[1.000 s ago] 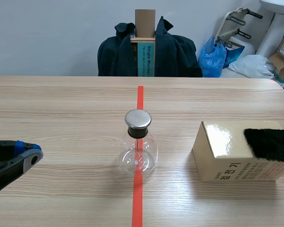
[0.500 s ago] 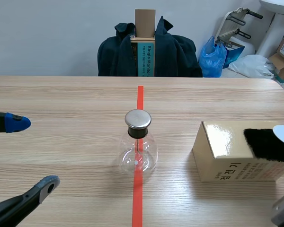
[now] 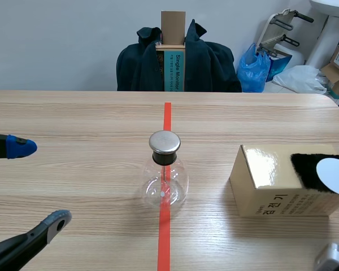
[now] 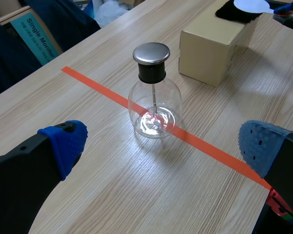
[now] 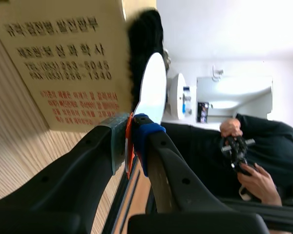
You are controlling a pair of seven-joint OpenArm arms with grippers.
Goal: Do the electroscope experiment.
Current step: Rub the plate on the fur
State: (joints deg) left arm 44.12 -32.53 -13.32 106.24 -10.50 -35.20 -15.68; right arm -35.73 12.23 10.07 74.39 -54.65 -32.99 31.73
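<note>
The electroscope (image 3: 165,172), a clear glass flask with a metal cap (image 3: 164,142), stands upright at mid-table on the orange-red tape line (image 3: 167,116). Neither arm touches it. To its right, well apart, lies a cardboard box (image 3: 265,189) carrying a black fur pad (image 3: 308,168) on its top.

Change: half a second ago the white disc (image 3: 334,176) showed only at the scene's right edge. It now overlaps the pad's near end, so the right arm has carried it in toward the fur. This suggests the charging step, rubbing disc on fur, is about to begin. Whether disc and fur already touch cannot be told.

Pose: the right gripper (image 5: 129,139) has its pads pressed together on the disc's lower stem, and the disc rises ahead of the fingers beside the box. The left gripper (image 3: 38,183), closed a second ago, is spread wide and holds nothing. It sits low at the table's left, aimed at the flask and well short of it.
</note>
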